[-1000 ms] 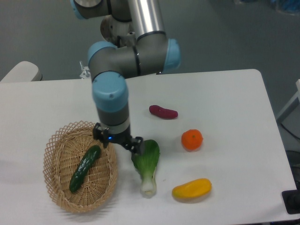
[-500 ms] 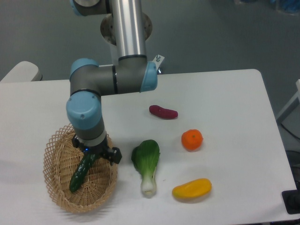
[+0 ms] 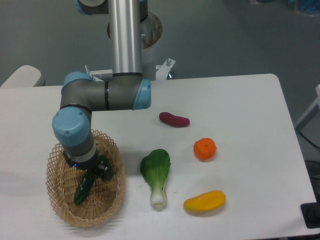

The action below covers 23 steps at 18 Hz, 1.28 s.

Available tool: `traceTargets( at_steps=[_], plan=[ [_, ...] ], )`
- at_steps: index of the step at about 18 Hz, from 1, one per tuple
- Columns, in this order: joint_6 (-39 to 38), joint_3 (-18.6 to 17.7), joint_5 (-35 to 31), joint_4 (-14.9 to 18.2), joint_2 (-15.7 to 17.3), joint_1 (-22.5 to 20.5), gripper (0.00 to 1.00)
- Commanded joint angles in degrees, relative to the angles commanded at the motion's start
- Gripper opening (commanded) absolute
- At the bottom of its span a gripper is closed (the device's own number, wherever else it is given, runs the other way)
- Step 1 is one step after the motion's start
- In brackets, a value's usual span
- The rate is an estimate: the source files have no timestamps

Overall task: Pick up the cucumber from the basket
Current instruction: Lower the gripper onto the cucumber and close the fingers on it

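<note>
The dark green cucumber [image 3: 82, 189] lies lengthwise in the tan wicker basket [image 3: 59, 209] at the front left of the table. Its upper middle is partly hidden under my arm's wrist. My gripper [image 3: 88, 169] points straight down into the basket, right over that upper middle. It is open, with a dark finger [image 3: 106, 171] showing on the right of the cucumber and the other just visible on the left. The fingertips themselves are mostly covered by the wrist, so I cannot tell whether they touch the cucumber.
A bok choy [image 3: 156, 175] lies just right of the basket. Further right are an orange [image 3: 205, 149], a yellow-orange oblong fruit [image 3: 204, 201] and a purple sweet potato [image 3: 174, 119]. The table's front edge runs close below the basket.
My arm has swung left from the basket's right rim to over its middle, and the gripper has come down over the cucumber's upper middle. The cucumber has not moved.
</note>
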<state>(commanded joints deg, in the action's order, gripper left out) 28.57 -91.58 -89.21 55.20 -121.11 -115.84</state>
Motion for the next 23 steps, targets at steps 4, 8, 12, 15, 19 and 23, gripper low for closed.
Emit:
traceTargets(
  at_steps=[4, 8, 12, 15, 19, 23],
  plan=[
    [-0.09, -0.17, 0.00, -0.62, -0.27, 0.18, 1.00],
    [-0.18, -0.35, -0.18, -0.70, -0.62, 0.18, 1.00],
    [-0.09, -0.35, -0.18, -1.06, -0.62, 0.53, 0.52],
    [0.00, -0.35, -0.18, -1.06, -0.62, 0.53, 0.25],
    [0.35, 0.00, -0.18, -1.06, -0.45, 0.53, 0.20],
    [0.61, 0.70, -0.09, -0.88, 0.08, 0.27, 0.15]
  ],
)
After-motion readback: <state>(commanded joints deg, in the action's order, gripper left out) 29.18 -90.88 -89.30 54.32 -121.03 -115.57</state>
